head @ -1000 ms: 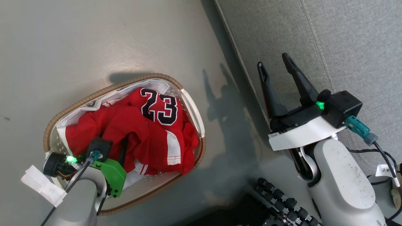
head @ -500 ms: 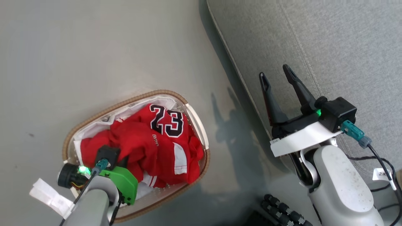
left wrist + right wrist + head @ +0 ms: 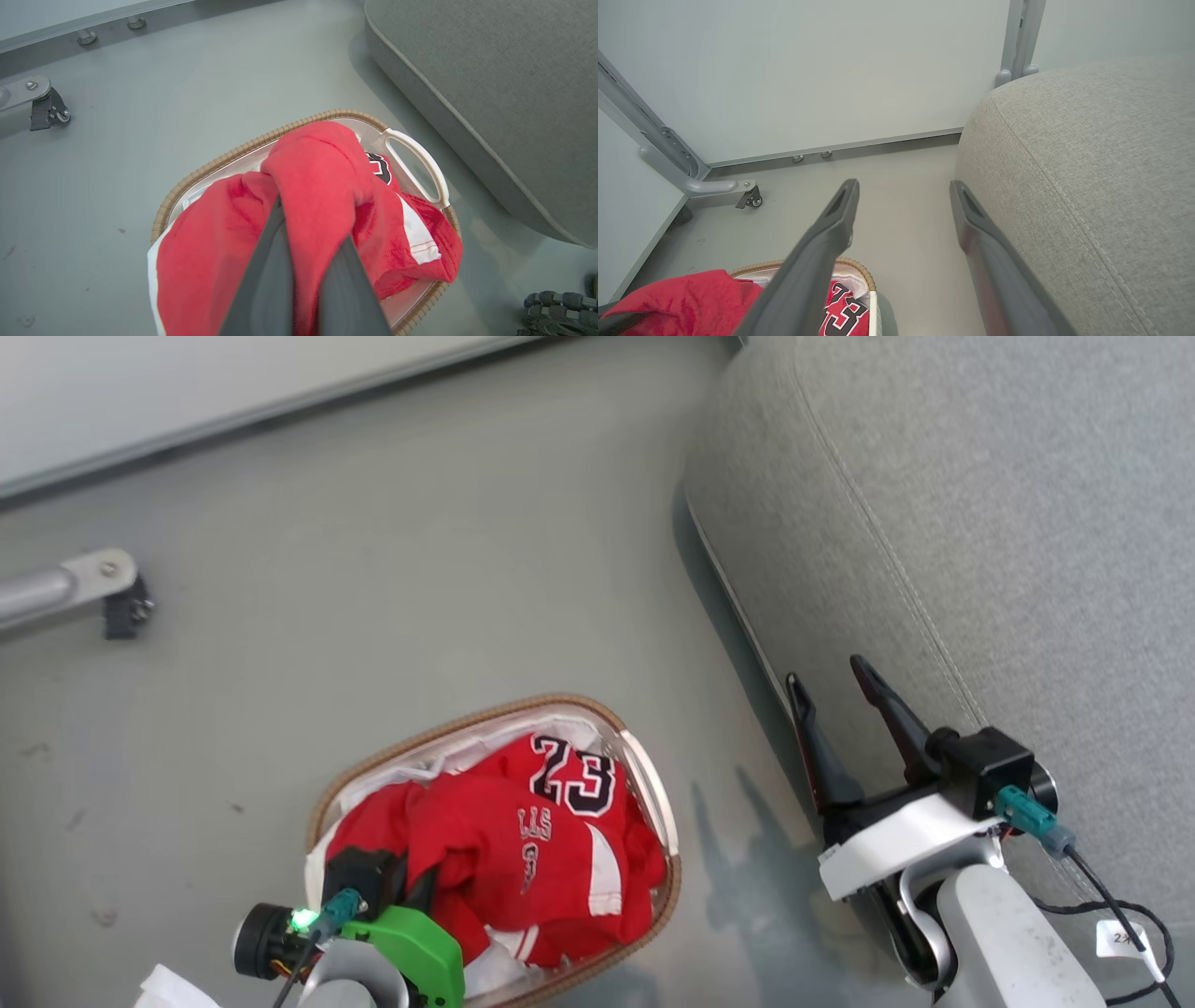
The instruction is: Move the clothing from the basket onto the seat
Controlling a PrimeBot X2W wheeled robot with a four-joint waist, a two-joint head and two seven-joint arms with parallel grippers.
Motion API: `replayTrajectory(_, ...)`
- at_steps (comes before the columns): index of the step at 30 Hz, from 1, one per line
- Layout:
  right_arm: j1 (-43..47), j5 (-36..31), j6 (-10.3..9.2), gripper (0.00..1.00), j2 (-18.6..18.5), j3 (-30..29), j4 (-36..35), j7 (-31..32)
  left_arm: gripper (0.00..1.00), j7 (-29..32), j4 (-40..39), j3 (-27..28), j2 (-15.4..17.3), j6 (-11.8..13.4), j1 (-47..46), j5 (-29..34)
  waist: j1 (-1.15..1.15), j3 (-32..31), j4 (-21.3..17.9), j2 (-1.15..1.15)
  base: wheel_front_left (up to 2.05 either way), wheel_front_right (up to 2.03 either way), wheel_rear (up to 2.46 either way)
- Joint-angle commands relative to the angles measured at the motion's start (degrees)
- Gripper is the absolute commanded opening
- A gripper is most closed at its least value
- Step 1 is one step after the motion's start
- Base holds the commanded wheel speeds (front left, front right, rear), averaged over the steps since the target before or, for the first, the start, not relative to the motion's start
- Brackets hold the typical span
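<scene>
open floor (image 3: 448, 569) between basket (image 3: 551, 698) and seat (image 3: 980, 523), seat top seemingly bare

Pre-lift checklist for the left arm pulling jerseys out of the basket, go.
1. Grip: left gripper shut on the clothing: ok.
2. One jersey pinched, not several: cannot tell.
3. The clothing free of the basket: not ok, most lies inside.
4. Other arm: right gripper open, holding nothing, off to the side: ok.
5. Target: seat beside the basket, visible part bare: ok.

Grey forearms (image 3: 1008, 933) bear dark fingers (image 3: 814, 751), teal plugs (image 3: 1024, 810), green bracket (image 3: 422, 957)
</scene>
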Motion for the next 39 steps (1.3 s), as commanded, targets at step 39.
replayTrajectory(39,2.55,-2.54,-0.05,1.0,-0.18,19.34,9.49,-0.25,0.0,-0.04,-29.91,-4.13,-2.43,-0.16,-2.3,-2.79,0.0,-18.1,11.17,0.0,0.0,0.0,0.0)
